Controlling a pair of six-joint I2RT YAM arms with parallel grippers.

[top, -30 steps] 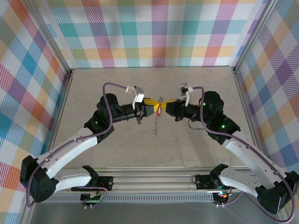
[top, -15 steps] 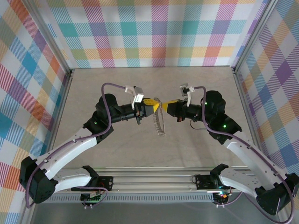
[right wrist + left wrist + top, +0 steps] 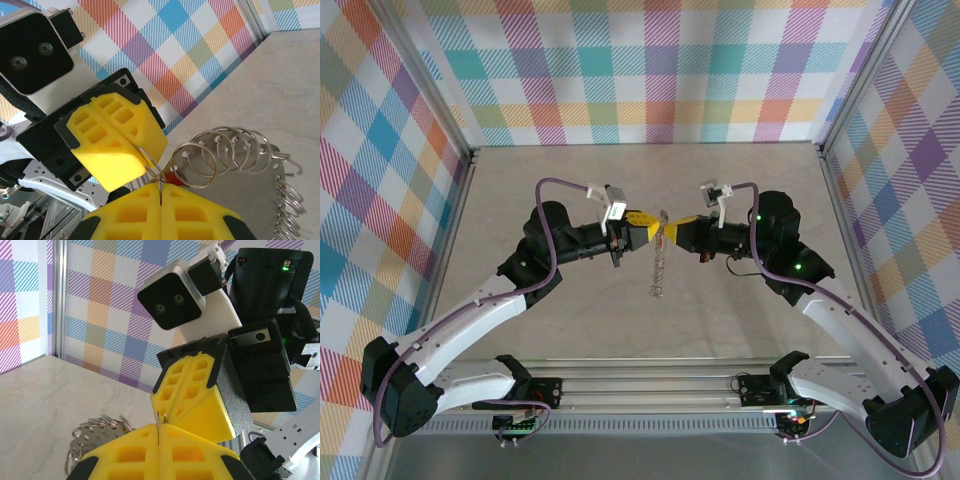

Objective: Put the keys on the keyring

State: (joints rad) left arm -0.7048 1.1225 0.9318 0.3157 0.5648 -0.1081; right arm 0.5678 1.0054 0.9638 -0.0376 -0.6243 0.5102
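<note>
Noting right gripper (image 3: 672,228) moved back in, tip to tip with left gripper (image 3: 652,228), after a brief back-off. Noting keyring (image 3: 657,268) swung from tilted back to hanging straight, edge-on, in the air under both tips. Reading both jaws as pressed together: left pinching a wire at the hoop's top, right pinching thin metal, key's or ring's, cannot tell. Spotting key (image 3: 172,178) as a red sliver just beside right fingertips, against a fringe ring. Judging threading as re-attempted, not confirmed.

Pale marbled beige tabletop (image 3: 570,320) — bounded by bright plaid walls (image 3: 650,70).
</note>
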